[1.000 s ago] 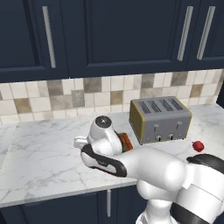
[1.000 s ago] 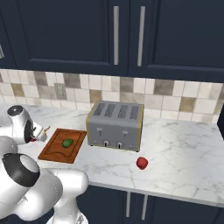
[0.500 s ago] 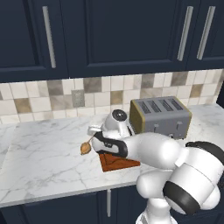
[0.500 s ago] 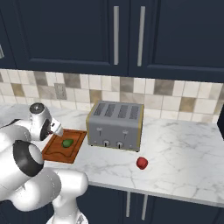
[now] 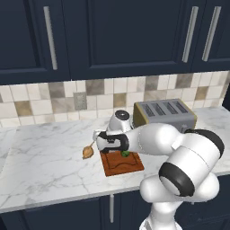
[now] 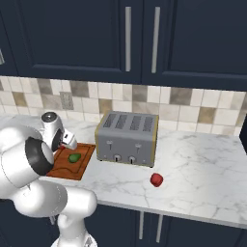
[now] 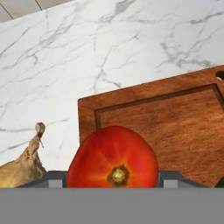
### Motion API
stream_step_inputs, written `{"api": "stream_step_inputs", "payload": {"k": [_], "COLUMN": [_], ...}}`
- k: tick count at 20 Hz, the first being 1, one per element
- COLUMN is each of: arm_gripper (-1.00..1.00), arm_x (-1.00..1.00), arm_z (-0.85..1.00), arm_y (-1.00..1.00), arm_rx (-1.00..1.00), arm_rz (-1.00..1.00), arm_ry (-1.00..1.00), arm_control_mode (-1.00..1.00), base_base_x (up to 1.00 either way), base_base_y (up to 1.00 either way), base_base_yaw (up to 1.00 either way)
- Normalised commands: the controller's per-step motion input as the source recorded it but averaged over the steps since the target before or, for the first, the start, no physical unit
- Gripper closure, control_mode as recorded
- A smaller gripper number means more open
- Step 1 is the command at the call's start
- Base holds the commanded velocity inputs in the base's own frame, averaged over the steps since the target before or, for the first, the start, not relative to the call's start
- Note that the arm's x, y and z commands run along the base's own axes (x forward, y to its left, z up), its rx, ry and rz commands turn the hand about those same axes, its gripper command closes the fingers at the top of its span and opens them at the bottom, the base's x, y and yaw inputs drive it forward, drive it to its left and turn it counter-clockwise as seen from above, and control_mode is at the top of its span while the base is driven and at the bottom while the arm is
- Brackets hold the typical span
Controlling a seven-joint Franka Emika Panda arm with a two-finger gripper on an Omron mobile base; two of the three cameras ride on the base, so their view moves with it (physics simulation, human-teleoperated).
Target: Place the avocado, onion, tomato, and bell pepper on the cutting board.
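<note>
A: Gripper state?
B: The gripper is clamped on the tomato. It's red, with a tan stem scar facing the hand camera. Grey fingertips sit tight against both of its sides.

A: Where is it?
B: In the hand view it's over the near corner of the cutting board. In the left base view the gripper is at the board's left end. I can't tell whether the tomato touches the wood.

A: Other task items?
B: The avocado is lying on the board, and it's also in the right base view. The onion is on the counter just beside the board's left edge, tail pointing up toward the gripper. In the hand view it's in the bottom left, off the board. The bell pepper is alone on the counter in front of the toaster, to its right and well apart from the board.

A: Any text, brands or labels?
B: I can't read any. The toaster front has two knobs and levers, but any markings are too small to read. The wall outlet on the tile is plain grey.

A: The board itself?
B: It's reddish-brown with a groove inside the rim, lying flat beside the toaster.
</note>
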Motion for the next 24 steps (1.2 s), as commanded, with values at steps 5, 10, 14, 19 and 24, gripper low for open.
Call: {"api": "stream_step_inputs", "payload": {"k": [5,10,14,19,24], "arm_gripper": [1.0,1.0,-1.0,-1.0,-1.0], "arm_x": [0.0,0.0,0.0,0.0,0.0], "arm_z": [-0.04,-0.15,-0.01,0.0,0.08], "arm_y": [-0.02,-0.29,-0.08,0.0,0.0], "arm_rx": [-0.02,-0.01,0.0,0.0,-0.01], "arm_rz": [0.0,0.0,0.0,0.0,0.0], "arm_ry": [0.0,0.0,0.0,0.0,0.01], "arm_control_mode": [-1.0,-1.0,-1.0,-1.0,-1.0], "base_base_x": [0.0,0.0,0.0,0.0,0.0], "base_base_y": [0.0,0.0,0.0,0.0,0.0], "base_base_yaw": [0.0,0.0,0.0,0.0,0.0]}}
